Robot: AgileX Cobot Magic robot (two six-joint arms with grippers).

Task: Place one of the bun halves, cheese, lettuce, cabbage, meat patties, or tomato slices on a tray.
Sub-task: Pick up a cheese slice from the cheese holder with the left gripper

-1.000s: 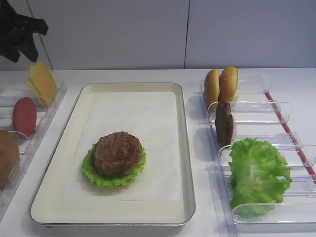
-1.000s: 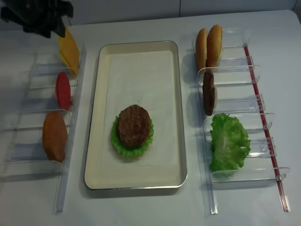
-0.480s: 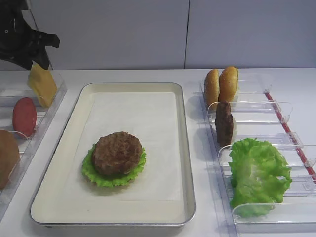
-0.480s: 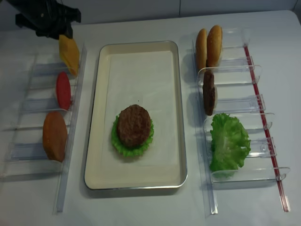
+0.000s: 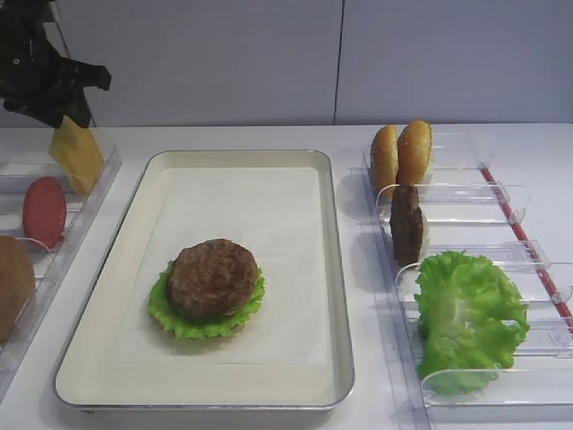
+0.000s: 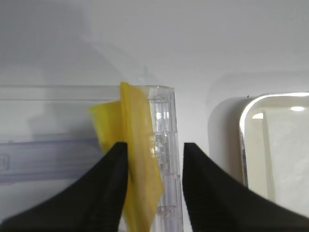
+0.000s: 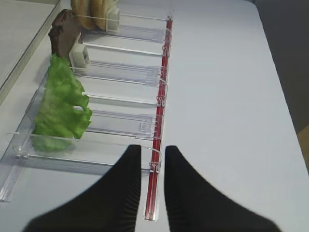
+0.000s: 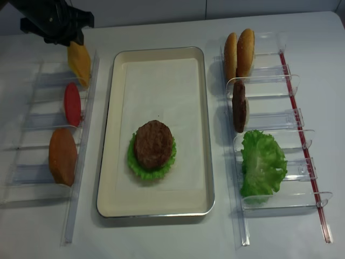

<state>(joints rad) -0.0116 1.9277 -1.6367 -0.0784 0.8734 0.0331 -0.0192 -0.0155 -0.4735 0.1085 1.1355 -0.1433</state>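
The left end effector (image 6: 153, 188) stands partly open, straddling the top edge of the cheese (image 6: 137, 159), which stands on edge in the far left rack (image 8: 54, 81), beside the tray (image 8: 108, 135). The right end effector (image 7: 152, 166), nearly shut and empty, hangs far off.

A white desk (image 8: 172, 237) carries the cream tray (image 8: 108, 135) at centre, with clear plastic racks on its left (image 8: 32, 156) and right (image 8: 280, 162), seemingly resting flat.
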